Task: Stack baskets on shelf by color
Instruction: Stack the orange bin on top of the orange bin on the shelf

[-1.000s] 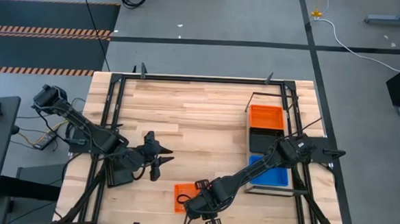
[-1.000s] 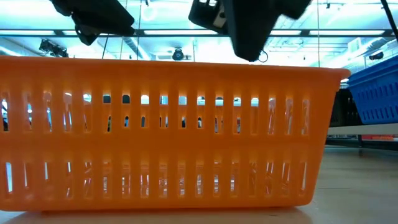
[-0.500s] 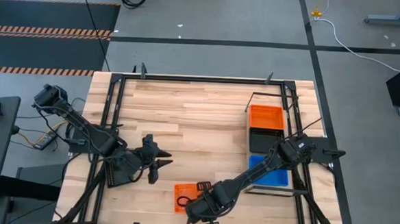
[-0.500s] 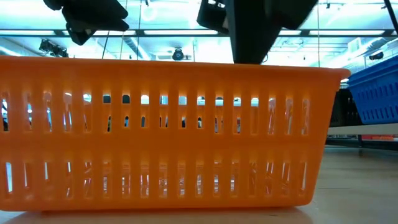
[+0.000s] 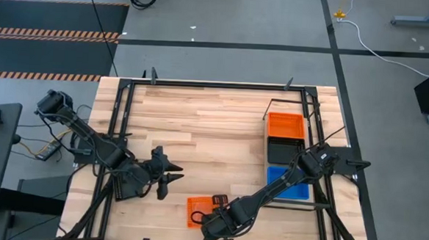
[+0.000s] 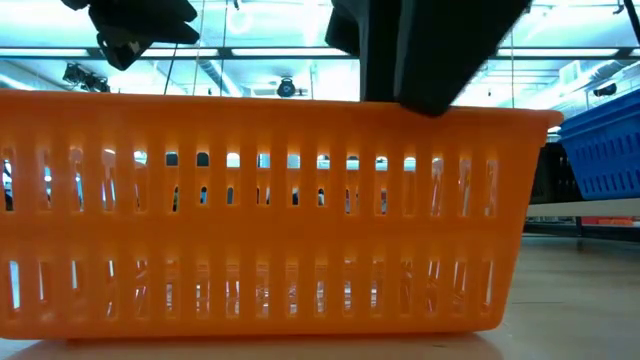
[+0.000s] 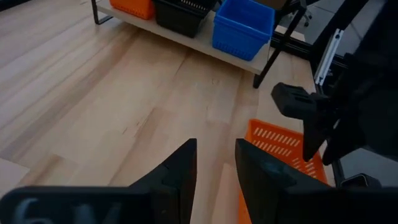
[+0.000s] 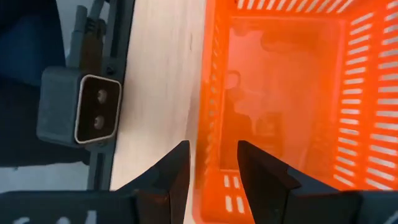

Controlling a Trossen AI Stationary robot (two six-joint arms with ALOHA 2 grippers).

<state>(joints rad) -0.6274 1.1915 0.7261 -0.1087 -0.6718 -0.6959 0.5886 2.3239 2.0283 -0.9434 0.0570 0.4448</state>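
An orange basket stands on its bottom on the tabletop near the near edge; it fills the low view. My right gripper is open above its near wall, pointing down, with one finger outside the basket and one over its inside. My left gripper is open and empty above the table, left of the basket. On the shelf at the right stand an orange basket, a black basket and a blue basket in a row.
A black metal frame runs round the table. A small camera sits at the near edge just beside the orange basket. Bare wooden tabletop lies between the basket and the shelf.
My right gripper has come down toward the orange basket's near wall, staying open. My left gripper has drifted a little toward the table's near left. The basket has not moved.
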